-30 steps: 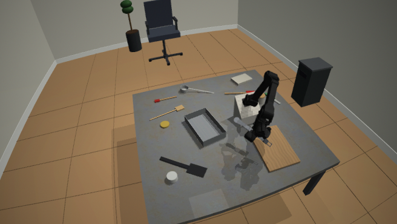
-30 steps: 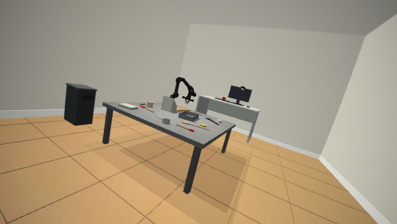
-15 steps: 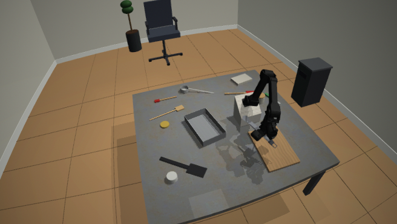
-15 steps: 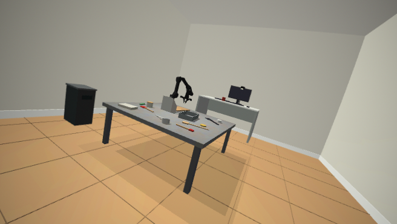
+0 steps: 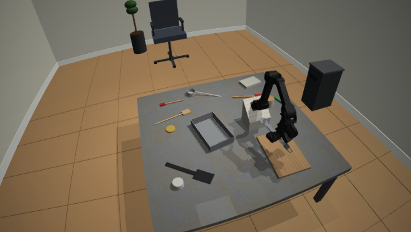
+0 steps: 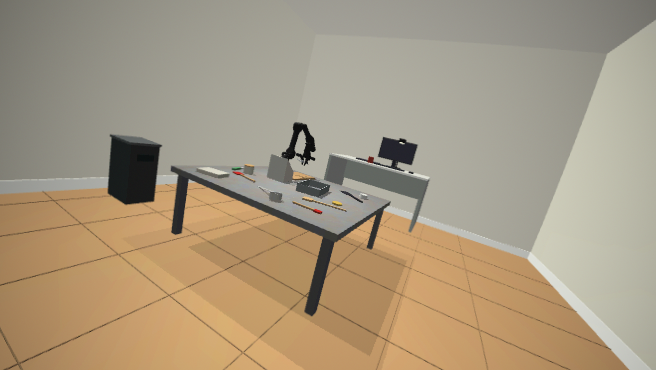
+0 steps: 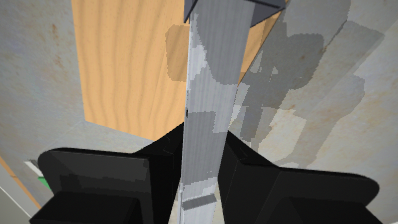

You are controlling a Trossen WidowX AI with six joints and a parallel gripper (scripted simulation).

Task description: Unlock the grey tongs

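Observation:
My gripper [image 5: 278,137] [image 7: 202,126] is shut on the grey tongs [image 5: 266,125] [image 7: 215,75]. They are held in the air, one end over the wooden board [image 5: 296,164] [image 6: 302,176] [image 7: 120,60] and the other reaching toward the white block. In the wrist view they run up between the fingers as one narrow bar, arms close together, with a dark grey part at the top edge. The lock's state cannot be told. The roasting tin [image 5: 222,144] [image 6: 312,190] stands on the table with nothing across it.
A white block [image 5: 247,114] [image 6: 280,169] stands beside the board, near the arm's base. A black spatula [image 5: 203,176], a white round pot [image 5: 178,183], a yellow disc [image 5: 170,128], a wooden spatula [image 5: 185,111] and a metal ladle-like cup [image 5: 190,93] lie farther off on the table.

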